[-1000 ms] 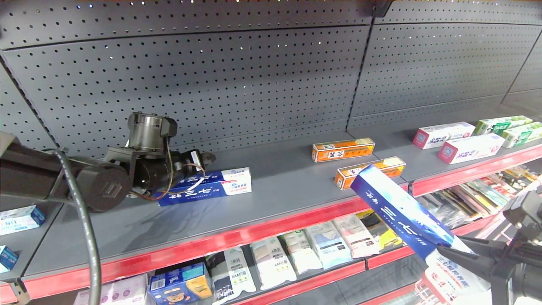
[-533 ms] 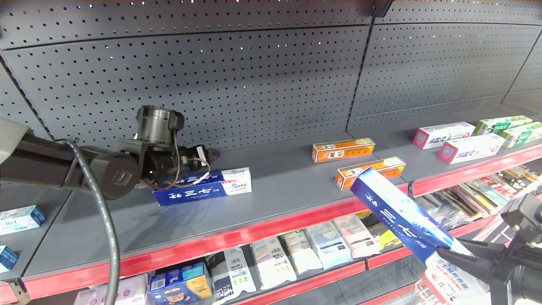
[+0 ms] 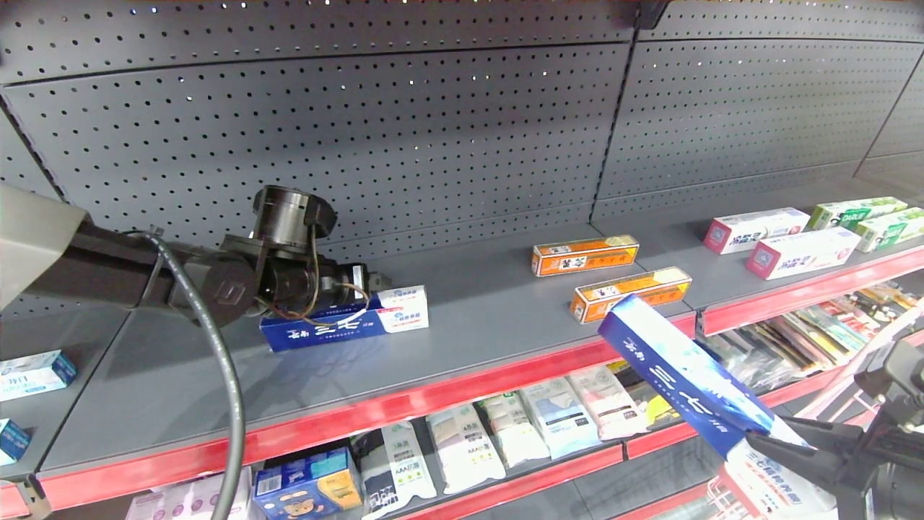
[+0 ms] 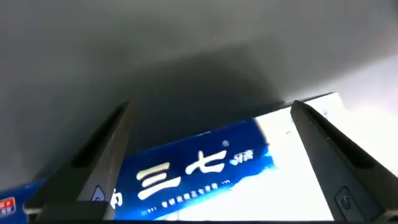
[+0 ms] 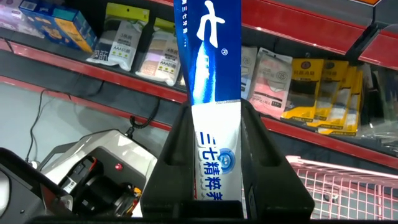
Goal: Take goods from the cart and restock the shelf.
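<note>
A blue-and-white toothpaste box (image 3: 361,321) lies flat on the grey shelf (image 3: 180,390), left of centre. My left gripper (image 3: 375,278) hovers low over the box's back edge, close to the pegboard. In the left wrist view the same box (image 4: 199,168) lies beneath the left gripper (image 4: 211,106), which is open, its fingers (image 4: 106,162) spread wide. At the lower right my right gripper (image 3: 765,440) is shut on one end of a second blue-and-white toothpaste box (image 3: 678,368), which slants up toward the shelf's red front edge. In the right wrist view this box (image 5: 208,56) sits clamped in the right gripper (image 5: 216,109).
Two orange boxes (image 3: 585,255) (image 3: 632,292) lie mid-shelf; pink-and-white boxes (image 3: 754,230) and green ones (image 3: 859,211) lie farther right. Bare shelf lies between the blue box and the orange ones. Packets (image 3: 505,433) fill the lower shelf. A red wire cart (image 5: 348,186) is below.
My left arm has shifted right along the shelf and come down over the lying box. The held box in my right gripper has sunk slightly. The box on the shelf has stayed put.
</note>
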{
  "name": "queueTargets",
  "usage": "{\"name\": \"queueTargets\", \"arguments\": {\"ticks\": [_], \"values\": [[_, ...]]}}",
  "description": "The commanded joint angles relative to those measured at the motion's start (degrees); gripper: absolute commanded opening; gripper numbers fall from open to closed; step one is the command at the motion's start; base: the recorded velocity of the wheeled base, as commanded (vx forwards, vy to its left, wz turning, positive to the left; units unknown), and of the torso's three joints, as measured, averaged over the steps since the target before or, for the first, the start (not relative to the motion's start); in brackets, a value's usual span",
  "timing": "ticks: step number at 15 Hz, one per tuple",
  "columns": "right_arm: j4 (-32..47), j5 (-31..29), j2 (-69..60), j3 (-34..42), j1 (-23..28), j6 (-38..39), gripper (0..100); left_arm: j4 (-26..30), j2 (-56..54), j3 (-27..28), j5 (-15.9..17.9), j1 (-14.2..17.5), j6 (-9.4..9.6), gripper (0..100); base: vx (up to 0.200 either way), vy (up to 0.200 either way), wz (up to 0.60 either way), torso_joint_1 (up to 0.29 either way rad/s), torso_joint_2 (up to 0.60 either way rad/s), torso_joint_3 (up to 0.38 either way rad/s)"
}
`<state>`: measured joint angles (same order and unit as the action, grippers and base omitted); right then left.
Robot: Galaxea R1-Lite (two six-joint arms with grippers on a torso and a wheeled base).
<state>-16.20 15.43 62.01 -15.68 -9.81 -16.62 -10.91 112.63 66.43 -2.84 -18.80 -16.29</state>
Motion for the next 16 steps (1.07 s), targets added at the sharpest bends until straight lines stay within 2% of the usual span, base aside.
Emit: {"name": "queueTargets", "arguments": {"ticks": [1, 3, 5, 7, 10, 16], "values": [[-0.1, 0.0, 0.0, -0.1, 0.1, 0.1, 0, 0.6, 0.6, 0.2, -0.5, 0.3, 1.08, 100, 0.0, 0.0, 0.0, 0.0, 0.0, 0.0], [-0.1, 0.0, -0.1, -0.1, 0.1, 0.1, 0, 0.7, 2.4, 2.7, -4.0, 0.4, 1.52, 100, 0.0, 0.0, 0.0, 0.0, 0.0, 0.0], [-0.1, 0.0, -0.2, 0.0, 0.1, 0.2, 0, 0.8, 2.8, 2.8, -5.2, 1.0, 1.61, 100, 0.0, 0.0, 0.0, 0.0, 0.0, 0.0], [-0.1, 0.0, -0.2, 0.0, 0.1, 0.2, 0, 1.0, 2.8, 2.3, -5.2, 0.9, 1.61, 100, 0.0, 0.0, 0.0, 0.0, 0.0, 0.0], [-0.1, -0.1, -0.2, 0.1, 0.1, 0.0, 0, 4.6, 2.9, 2.4, -5.0, 0.4, 1.61, 100, 0.0, 0.0, 0.0, 0.0, 0.0, 0.0], [-0.1, -0.1, -0.2, 0.2, 0.1, 0.0, 0, 4.8, 3.1, 2.3, -4.9, 0.4, 1.26, 100, 0.0, 0.0, 0.0, 0.0, 0.0, 0.0]]}}
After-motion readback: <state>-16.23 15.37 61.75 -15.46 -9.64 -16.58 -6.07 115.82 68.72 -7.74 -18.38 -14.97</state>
